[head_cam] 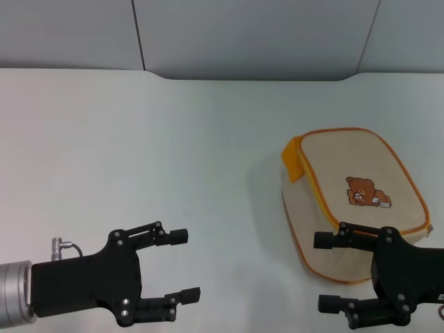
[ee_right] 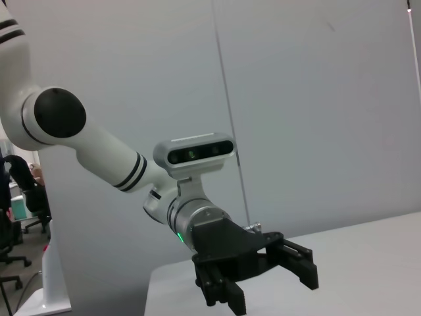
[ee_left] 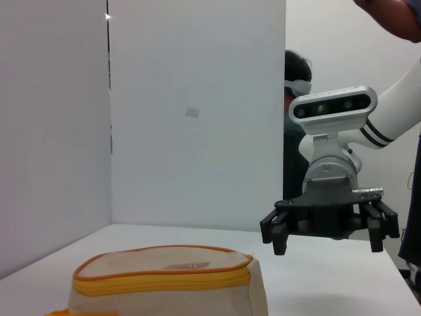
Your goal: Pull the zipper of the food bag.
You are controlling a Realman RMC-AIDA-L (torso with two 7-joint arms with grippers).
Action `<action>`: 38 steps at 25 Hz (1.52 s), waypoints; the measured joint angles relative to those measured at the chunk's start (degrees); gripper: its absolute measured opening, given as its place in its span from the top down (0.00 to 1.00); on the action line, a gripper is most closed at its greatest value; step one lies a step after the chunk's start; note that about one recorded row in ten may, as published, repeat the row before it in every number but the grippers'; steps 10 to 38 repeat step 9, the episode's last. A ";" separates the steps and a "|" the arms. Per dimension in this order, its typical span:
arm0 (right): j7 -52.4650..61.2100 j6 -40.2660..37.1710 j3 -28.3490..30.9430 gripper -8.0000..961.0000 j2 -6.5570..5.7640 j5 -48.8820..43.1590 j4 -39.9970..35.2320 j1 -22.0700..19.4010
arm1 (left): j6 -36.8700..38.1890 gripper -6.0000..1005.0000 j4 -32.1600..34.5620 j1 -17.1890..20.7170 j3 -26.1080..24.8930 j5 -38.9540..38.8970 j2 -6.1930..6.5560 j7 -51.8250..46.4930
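Note:
The food bag [head_cam: 347, 201] is a beige pouch with orange piping and a brown bear print [head_cam: 366, 191]. It lies on the white table at the right, with its orange strap loop [head_cam: 293, 163] at the far left corner. A tiny grey bit at its near right corner looks like the zipper pull [head_cam: 429, 228]. The left wrist view shows the bag [ee_left: 164, 293] side-on with that bit [ee_left: 250, 256] at its end. My right gripper [head_cam: 323, 272] is open, just over the bag's near edge. My left gripper [head_cam: 184, 266] is open and empty, far left of the bag.
The white table [head_cam: 173, 152] runs back to grey wall panels [head_cam: 243, 35]. The left wrist view shows the right gripper [ee_left: 327, 245] hovering beyond the bag. The right wrist view shows the left gripper [ee_right: 263, 283] and its white arm [ee_right: 99, 151].

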 joint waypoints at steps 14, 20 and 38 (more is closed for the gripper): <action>-0.29 0.38 -0.02 0.12 0.00 0.14 -0.54 -0.34 | 0.00 0.21 0.25 0.03 0.01 -0.01 -0.53 0.34; -0.29 0.38 -0.02 0.12 0.00 0.14 -0.54 -0.34 | 0.00 0.21 0.25 0.03 0.01 -0.01 -0.53 0.34; -0.29 0.38 -0.02 0.12 0.00 0.14 -0.54 -0.34 | 0.00 0.21 0.25 0.03 0.01 -0.01 -0.53 0.34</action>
